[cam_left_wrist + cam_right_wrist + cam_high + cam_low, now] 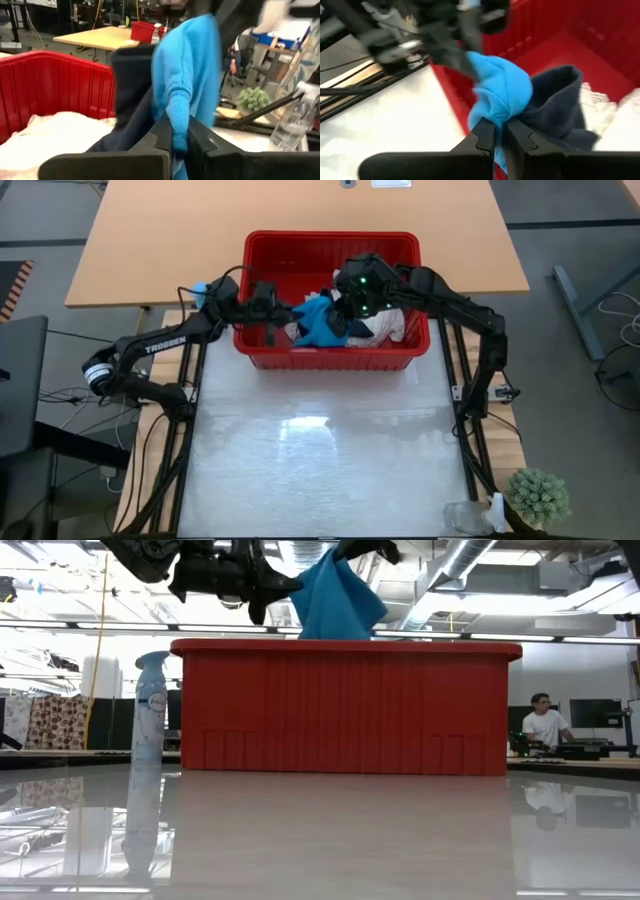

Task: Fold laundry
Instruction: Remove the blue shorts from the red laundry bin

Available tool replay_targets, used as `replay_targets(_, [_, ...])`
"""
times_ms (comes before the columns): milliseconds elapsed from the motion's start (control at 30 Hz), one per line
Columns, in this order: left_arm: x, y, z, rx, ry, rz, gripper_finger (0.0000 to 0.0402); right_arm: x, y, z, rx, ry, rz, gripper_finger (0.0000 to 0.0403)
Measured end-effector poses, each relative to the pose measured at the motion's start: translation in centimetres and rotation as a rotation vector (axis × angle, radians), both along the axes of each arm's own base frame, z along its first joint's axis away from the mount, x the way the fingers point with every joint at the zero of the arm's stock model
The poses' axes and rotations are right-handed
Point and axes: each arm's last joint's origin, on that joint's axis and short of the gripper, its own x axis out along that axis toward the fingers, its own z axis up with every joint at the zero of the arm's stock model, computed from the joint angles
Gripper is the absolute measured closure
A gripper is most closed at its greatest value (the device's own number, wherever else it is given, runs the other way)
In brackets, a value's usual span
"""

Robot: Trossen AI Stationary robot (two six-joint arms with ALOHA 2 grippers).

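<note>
Spray bottle (150, 705) stands upright on the worktop (320, 470) left of the basket (330, 358) in low view, apart from it.

L arm reaches in over the basket's left wall. L end effector (180, 145) is closed, pinching a fold of the blue garment (187, 75); cloth sits squeezed between the two fingers (160, 135) in L wrist view. Same view: navy garment (130, 90) hangs just beside the blue, touching it, and the cream cloth (60, 132) lies on the basket floor below.

Basket sits at the far edge of the white worktop, about centred. In high view the blue garment (318, 320) is bunched mid-basket between both end effectors, raised. Low view shows blue garment (335, 600) well above the basket rim (345, 646). Cream cloth (385, 328) lies in the basket's right part, partly under the R arm.

R arm comes in over the basket's right side. R end effector (499, 135) is nearly closed, gripping the blue garment (500, 92) where it meets the navy garment (555, 105); can't tell if navy is also caught. L end effector (465, 55) shows beyond, on the blue's other end.

Potted plant (540, 495) stands at the near right corner. Person (545, 725) sits in the room behind, right of the basket.
</note>
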Motion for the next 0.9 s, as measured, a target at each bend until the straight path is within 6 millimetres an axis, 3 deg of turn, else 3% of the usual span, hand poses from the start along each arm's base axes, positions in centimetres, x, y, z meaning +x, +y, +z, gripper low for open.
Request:
replay_targets(267, [-2.4,-1.8,3.2,0.006,-0.103,0.002,0.0399,-0.9,-2.2,-0.1,-0.101,0.066,0.008,0.0315])
replay_targets(500, [-4.5,-4.0,5.7,-0.029,-0.194,-0.036,0.0401,-1.6,-3.3,-0.1,-0.165,0.112,0.025,0.0260])
replay_targets(700, [-6.7,-6.8,7.8,-0.030,-0.250,-0.230,0.0401,-2.0,-3.0,0.6,-0.165,0.066,0.056,0.0223])
replay_targets(900, [-9.3,-9.5,9.2,-0.162,-0.191,-0.539,0.0401,-2.1,-2.1,1.2,-0.165,0.038,0.070,0.0222])
